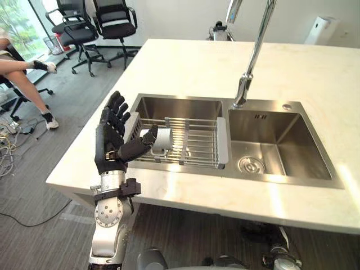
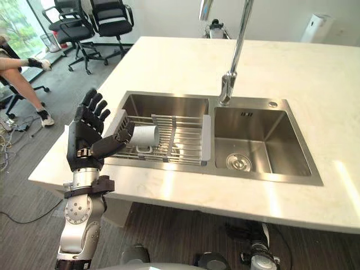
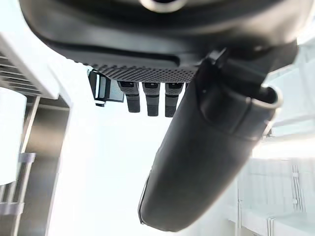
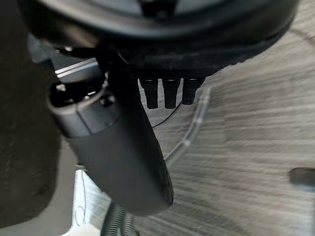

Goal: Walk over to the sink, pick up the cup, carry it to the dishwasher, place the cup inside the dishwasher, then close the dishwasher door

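From my screen the sink (image 1: 270, 140) reads as brushed stainless steel, satin, with soft glare on the basin walls. The tap (image 1: 256, 50) is brighter metal, polished almost to a mirror. The surface (image 1: 185, 62) is pale, smooth and stone-like, with a low sheen. The rack (image 1: 194, 143) has thin bare-metal bars and grey matt plastic ends. The cup (image 1: 160, 139) looks pale and matt; it might be plastic or ceramic, I can't tell from here. My left hand (image 1: 112, 140) is dark matt plastic with a stippled palm. The right hand (image 4: 123, 157) has the same smooth matt black shell. The floor (image 1: 73, 107) is grey with a ribbed, carpet-like weave.
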Controlling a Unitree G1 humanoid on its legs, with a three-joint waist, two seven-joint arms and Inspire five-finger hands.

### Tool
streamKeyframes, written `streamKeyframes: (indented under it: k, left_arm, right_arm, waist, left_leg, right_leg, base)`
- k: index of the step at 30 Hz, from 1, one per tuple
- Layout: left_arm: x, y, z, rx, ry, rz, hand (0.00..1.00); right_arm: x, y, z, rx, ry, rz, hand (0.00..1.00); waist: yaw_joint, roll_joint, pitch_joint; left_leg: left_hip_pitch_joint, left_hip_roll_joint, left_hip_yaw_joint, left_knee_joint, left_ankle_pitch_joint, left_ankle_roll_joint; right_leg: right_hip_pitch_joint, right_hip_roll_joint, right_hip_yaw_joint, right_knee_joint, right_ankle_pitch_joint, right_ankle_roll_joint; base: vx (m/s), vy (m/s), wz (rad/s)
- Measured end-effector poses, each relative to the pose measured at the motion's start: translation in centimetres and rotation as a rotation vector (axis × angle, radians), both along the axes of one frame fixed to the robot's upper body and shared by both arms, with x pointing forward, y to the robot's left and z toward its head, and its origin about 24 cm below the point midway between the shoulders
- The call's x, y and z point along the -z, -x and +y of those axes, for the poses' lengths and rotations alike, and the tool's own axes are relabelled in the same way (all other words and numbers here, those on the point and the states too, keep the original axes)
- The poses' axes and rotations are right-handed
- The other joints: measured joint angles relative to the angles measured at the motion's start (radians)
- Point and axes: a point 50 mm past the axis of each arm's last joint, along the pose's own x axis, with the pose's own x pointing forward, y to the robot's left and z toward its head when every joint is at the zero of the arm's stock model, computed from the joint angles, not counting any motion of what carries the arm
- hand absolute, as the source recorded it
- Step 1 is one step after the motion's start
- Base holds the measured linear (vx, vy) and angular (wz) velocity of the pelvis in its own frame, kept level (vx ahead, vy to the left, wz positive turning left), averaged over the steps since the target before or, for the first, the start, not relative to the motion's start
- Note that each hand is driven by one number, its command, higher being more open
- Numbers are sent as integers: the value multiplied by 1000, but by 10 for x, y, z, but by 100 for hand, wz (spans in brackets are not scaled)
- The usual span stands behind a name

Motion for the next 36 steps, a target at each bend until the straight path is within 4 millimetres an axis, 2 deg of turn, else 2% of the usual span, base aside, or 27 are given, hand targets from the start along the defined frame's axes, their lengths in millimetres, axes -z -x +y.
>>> streamKeyframes:
  k: [1, 2, 4, 7, 13, 17, 22, 30, 36]
  left_arm:
    - [1, 0, 0, -5, -29, 6, 90]
    - [3, -1, 1, -8, -42, 15, 90]
    - [19, -8, 9, -30, -110, 101, 90]
    - [32, -10, 17, -28, -165, 196, 90]
    - [27, -13, 30, 23, -353, 215, 90]
    - [38, -18, 43, 40, -481, 294, 90]
    - [36, -19, 54, 52, -634, 327, 90]
    - [34, -21, 65, 59, -796, 365, 90]
    - [31, -24, 64, 84, -912, 365, 90]
  right_arm:
    - [1, 0, 0, 2, -6, 2, 90]
    - [2, 0, 0, 2, -9, 7, 90]
    - [9, 4, 10, 7, -51, 34, 90]
    - [12, 12, 9, 23, -57, 58, 90]
    - [14, 16, 8, 25, -67, 66, 90]
    - [16, 24, 7, 21, -73, 91, 90]
    - [18, 38, 1, 17, -68, 130, 90]
    - [18, 33, 3, -3, -77, 119, 90]
    - [17, 32, 3, -23, -62, 124, 90]
  waist:
    - [0, 8, -5]
    - [2, 20, -12]
    - [-9, -33, -23]
    - [-9, -60, -31]
    - [-31, -62, -40]
    - [-34, -57, -47]
    - [-34, -55, -69]
    - [-33, -54, -72]
    - [-31, -53, -74]
  left_leg:
    - [14, -36, -17, -165, 98, 3]
    - [21, -51, -44, -218, 172, -33]
    - [81, -98, -34, -297, 188, -23]
    - [137, -133, 1, -368, 199, -10]
    - [186, -175, 19, -511, 271, -5]
    - [213, -175, 17, -614, 336, -12]
    - [218, -184, 17, -657, 356, -9]
    - [217, -199, 15, -658, 353, -5]
    - [209, -201, 6, -658, 353, -4]
  right_leg:
    - [0, 1, 13, -2, -4, 13]
    - [1, 5, 26, -1, -9, 24]
    - [14, -31, 64, -13, -14, 35]
    - [26, -61, 118, -28, -12, 38]
    - [18, -85, 142, -66, 1, 68]
    - [-6, -76, 148, -71, 6, 76]
    - [-23, -74, 154, -75, 11, 84]
    - [-23, -88, 168, -98, 24, 96]
    - [-23, -89, 171, -121, 38, 98]
  base:
    - [262, 132, -21]
    - [310, 153, -25]
    - [249, 123, -9]
    - [121, 85, -12]
    - [13, 24, -6]
    - [-63, -20, -5]
    - [-20, 7, -2]
    - [10, 31, -5]
    - [3, 1, -1]
